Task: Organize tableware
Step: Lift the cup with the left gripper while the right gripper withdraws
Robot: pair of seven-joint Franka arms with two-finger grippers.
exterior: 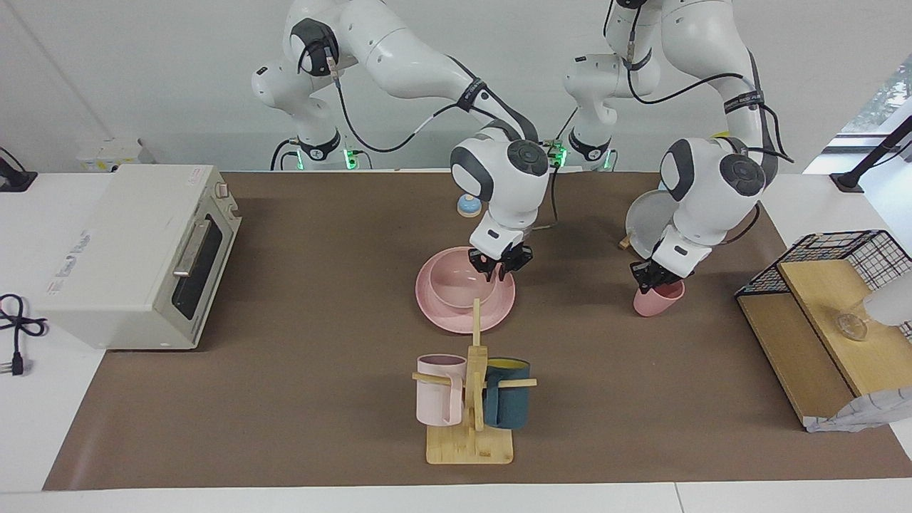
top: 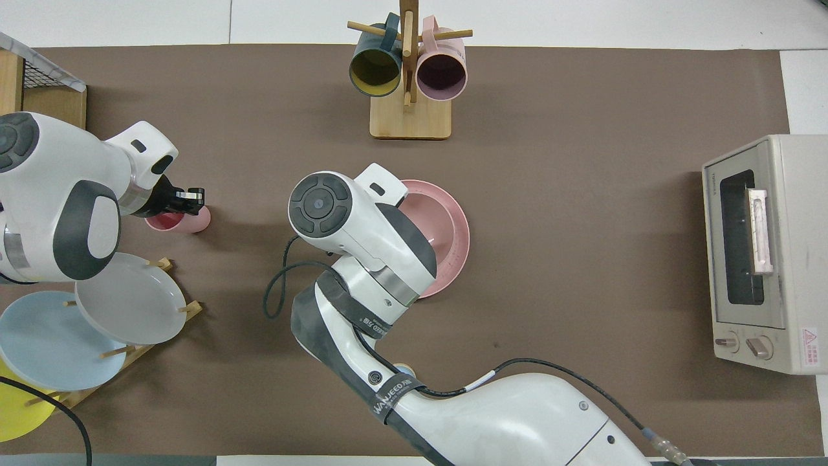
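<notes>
The pale pink bowl [exterior: 452,285] sits in the pale pink plate [exterior: 456,322] at mid-table; both also show in the overhead view, the bowl [top: 435,220] and the plate [top: 462,249]. My right gripper [exterior: 499,269] is at the bowl's rim on the side nearer the left arm, with its fingers slightly apart. In the overhead view its own arm hides it. The pale pink cup [exterior: 657,303] stands upright toward the left arm's end. My left gripper [exterior: 652,279] is shut on the cup's rim, as the overhead view [top: 192,197] also shows above the cup [top: 184,223].
A wooden mug tree [exterior: 474,385] holds a pink mug [exterior: 438,388] and a teal mug [exterior: 507,402], farther from the robots than the plate. A toaster oven [exterior: 135,256] stands at the right arm's end. A plate rack [top: 129,298] and a wire shelf [exterior: 819,313] stand at the left arm's end.
</notes>
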